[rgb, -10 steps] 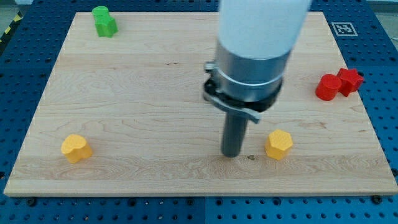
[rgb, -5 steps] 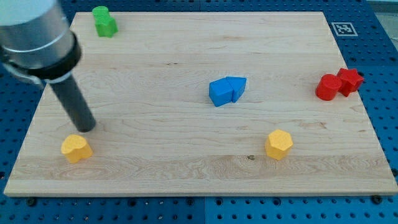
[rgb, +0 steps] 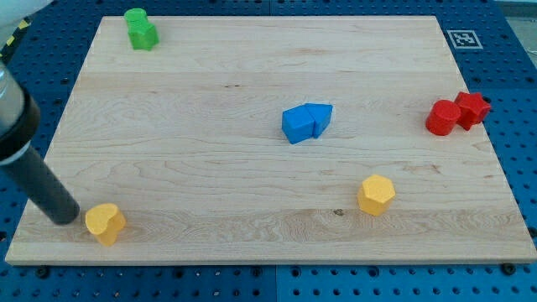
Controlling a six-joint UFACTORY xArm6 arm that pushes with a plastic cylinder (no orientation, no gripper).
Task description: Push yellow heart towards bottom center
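**Ana:** Yellow heart [rgb: 105, 222] sits near the board's bottom-left corner, and my tip [rgb: 65, 218] stands just at its left side, touching or nearly so; I cannot tell which.

**Ben:** Any jaws to report?

**Ana:** None. The arm ends in a plain dark rod, so nothing opens or shuts; it can only shove.

**Ben:** How will the heart handle?

**Ana:** I judge it small, light and rigid, likely sliding easily on the smooth wooden board [rgb: 252, 75]. Being lobed, it may spin off the rod if struck off-centre. Contact belongs on its left face, in line with its middle, driving toward the view's right along the bottom edge.

**Ben:** Anything in the way?

**Ana:** The yellow hexagon [rgb: 376, 195] lies beyond bottom centre, to the right. The blue blocks [rgb: 305, 122] sit mid-board, the red blocks [rgb: 456, 113] at the right edge, the green blocks [rgb: 140, 28] top left; all well apart.

**Ben:** What is unclear?

**Ana:** The arm's upper part is cut off at the view's left, and the paired blocks' shapes are hard to make out.
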